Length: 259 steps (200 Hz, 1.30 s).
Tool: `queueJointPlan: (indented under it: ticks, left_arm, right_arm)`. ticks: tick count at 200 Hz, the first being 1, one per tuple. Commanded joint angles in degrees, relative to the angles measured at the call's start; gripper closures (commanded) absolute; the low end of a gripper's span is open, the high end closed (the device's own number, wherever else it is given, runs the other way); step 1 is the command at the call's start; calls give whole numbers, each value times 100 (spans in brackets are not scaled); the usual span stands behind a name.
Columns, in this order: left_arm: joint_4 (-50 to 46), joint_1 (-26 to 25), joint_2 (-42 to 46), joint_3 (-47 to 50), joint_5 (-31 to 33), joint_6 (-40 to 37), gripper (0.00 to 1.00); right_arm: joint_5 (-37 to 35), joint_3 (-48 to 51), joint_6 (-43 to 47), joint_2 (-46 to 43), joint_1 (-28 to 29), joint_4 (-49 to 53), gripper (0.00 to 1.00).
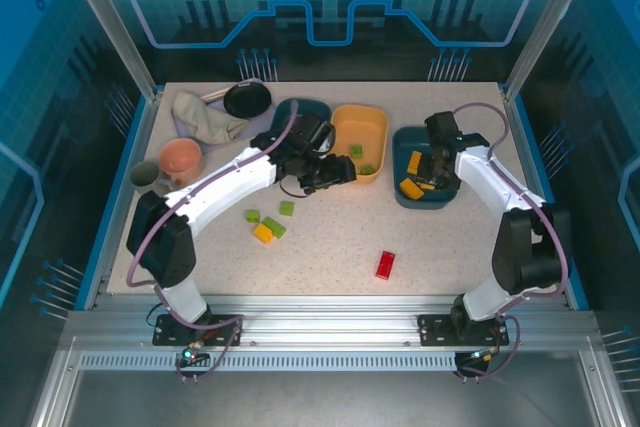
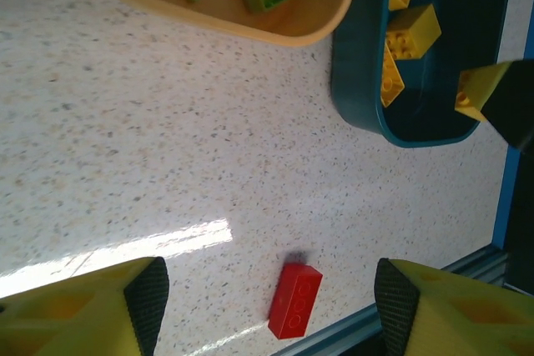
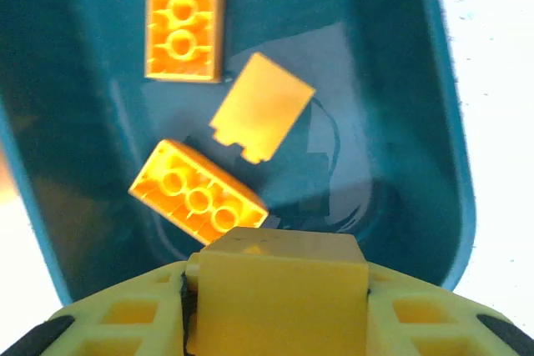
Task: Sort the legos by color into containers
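From above, the counter (image 1: 330, 247) carried three tubs along the back. A left teal tub (image 1: 310, 107) was partly hidden by the left arm. A yellow tub (image 1: 365, 122) sat in the middle with green bricks (image 1: 356, 150) inside, and a right teal tub (image 1: 405, 147) stood beside it. The left gripper (image 1: 340, 172) hung just beside the yellow tub's near edge. The right gripper (image 1: 432, 169) sat over the right teal tub, covering part of its contents. Loose bricks (image 1: 264, 233), green and yellow, clustered left of centre, and a red brick (image 1: 385, 264) lay alone nearer the front. A pink bowl (image 1: 180, 157), grey cup (image 1: 145, 177), cloth (image 1: 205, 119) and black pan (image 1: 247, 99) stood at the back left.

The left wrist camera showed the left gripper (image 2: 267, 306) spread wide with nothing in it. The red brick (image 2: 295, 300) lay on the counter in line with the gap. Beyond were the yellow tub (image 2: 234, 22) and the right teal tub (image 2: 355, 89).

The right wrist camera settled what the top view left unclear. The right gripper (image 3: 275, 314) was clamped on a yellow brick (image 3: 275, 285) above the right teal tub (image 3: 75, 164), where three more yellow bricks (image 3: 183, 14) lay.
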<state>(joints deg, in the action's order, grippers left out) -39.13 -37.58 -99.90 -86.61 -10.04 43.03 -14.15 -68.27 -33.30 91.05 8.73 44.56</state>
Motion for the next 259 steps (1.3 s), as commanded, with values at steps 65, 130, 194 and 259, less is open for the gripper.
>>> queueJointPlan:
  ticks: [65,130,194,259]
  left_arm:
    - [-201,-312,-475,-442,-461,-823,31]
    - [-674,-913,-1019,-717,-320,-1611,30]
    - [-792,-1595,-1399,-806,-117,-1915,28]
    - [-1228,-2262,-2251,-1313,354,-1645,27]
  right_arm:
    - [-221,-248,-1191,882,-359,128,62]
    - [-290,-636,-1275,821,-106,339,30]
    - [-318,-725,-1146,-739,87,667,31]
    - [1035,874,-428,-4425,185,1021,20]
